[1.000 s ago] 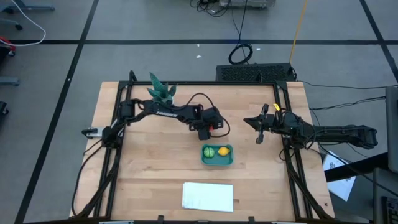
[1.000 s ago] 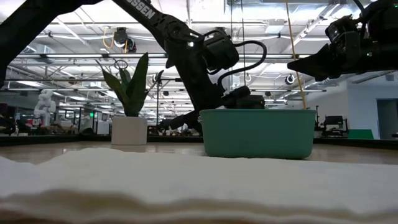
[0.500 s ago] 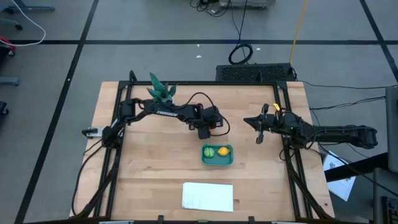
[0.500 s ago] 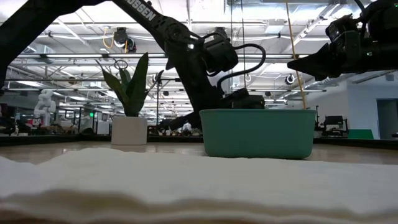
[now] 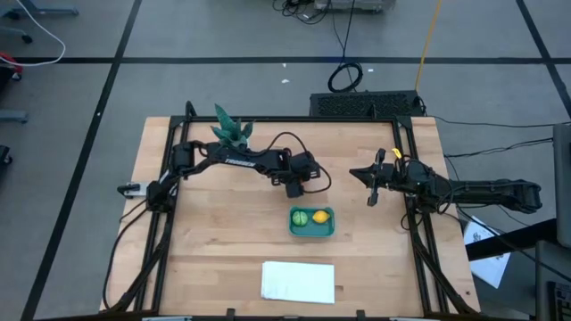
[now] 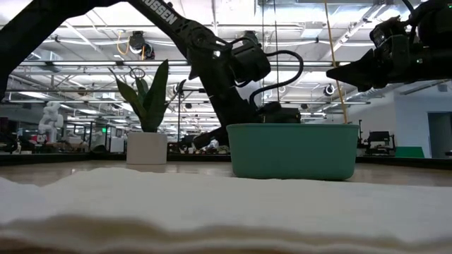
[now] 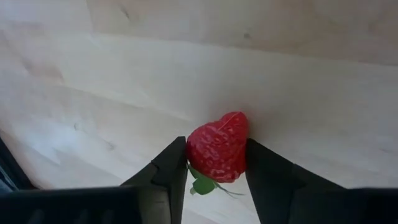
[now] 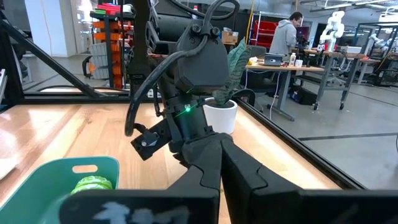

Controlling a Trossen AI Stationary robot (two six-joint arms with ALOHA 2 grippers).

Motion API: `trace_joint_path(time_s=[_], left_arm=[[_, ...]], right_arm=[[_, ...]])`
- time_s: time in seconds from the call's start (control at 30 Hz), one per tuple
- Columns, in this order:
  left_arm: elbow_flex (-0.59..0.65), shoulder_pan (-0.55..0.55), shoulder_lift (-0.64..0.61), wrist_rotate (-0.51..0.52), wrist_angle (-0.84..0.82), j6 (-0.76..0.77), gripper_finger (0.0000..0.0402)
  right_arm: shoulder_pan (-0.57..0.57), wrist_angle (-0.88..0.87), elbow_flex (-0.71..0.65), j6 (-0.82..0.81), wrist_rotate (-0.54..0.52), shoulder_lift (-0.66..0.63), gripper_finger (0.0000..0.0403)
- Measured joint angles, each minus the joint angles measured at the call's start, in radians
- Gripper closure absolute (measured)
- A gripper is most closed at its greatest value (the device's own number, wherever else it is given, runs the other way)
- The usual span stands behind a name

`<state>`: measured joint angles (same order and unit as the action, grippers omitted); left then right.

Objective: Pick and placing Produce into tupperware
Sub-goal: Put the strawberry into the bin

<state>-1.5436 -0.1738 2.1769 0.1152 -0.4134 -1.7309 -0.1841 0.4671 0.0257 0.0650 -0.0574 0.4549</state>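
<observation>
The teal tupperware [image 5: 312, 235] stands mid-table and holds the round green piece [image 5: 301, 217] and the yellow lemon [image 5: 320, 217]. My left gripper [image 5: 293, 191] is low over the table just beyond the tupperware's far side. In the left wrist view it [image 7: 216, 143] is shut on the red strawberry [image 7: 217, 155]. My right gripper [image 5: 372, 198] hangs shut in the air to the right of the tupperware, touching nothing. In the right wrist view its fingers [image 8: 221, 140] meet, with the tupperware [image 8: 56, 171] and the green piece [image 8: 92, 185] beyond. My left gripper pinches the strawberry between its two fingers [image 7: 171, 165], one on each side of the red body [image 7: 205, 149]. The fingers come from above, pointing down at the table. The green leaf end [image 7: 200, 185] points back between the fingers. Whether the strawberry rests on the wood or is lifted, I cannot tell.
A potted green plant [image 5: 230, 130] stands at the far left of the table. A flat white rectangle [image 5: 298, 281] lies near the near edge, in front of the tupperware. Dark frame rails run along the left and right sides. A person stands far off in the room.
My left gripper has shifted a little. The tupperware, the green piece, the lemon and the right arm have stayed where they were.
</observation>
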Motion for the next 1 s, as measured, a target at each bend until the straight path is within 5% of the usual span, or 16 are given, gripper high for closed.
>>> trace_joint_path(time_s=[0.2,0.6,1.0], left_arm=[[0.000,0.000,-0.030,0.016,-0.003,0.082,0.0283],[-0.001,0.000,-0.191,-0.198,-0.017,0.372,0.0280],[-0.001,-0.002,-0.250,-0.273,-0.029,0.602,0.0274]], right_arm=[[0.000,0.000,0.000,0.000,0.000,0.000,0.0403],[0.000,0.008,0.000,0.000,0.000,0.000,0.0403],[0.000,0.018,0.000,-0.001,0.001,0.000,0.0403]])
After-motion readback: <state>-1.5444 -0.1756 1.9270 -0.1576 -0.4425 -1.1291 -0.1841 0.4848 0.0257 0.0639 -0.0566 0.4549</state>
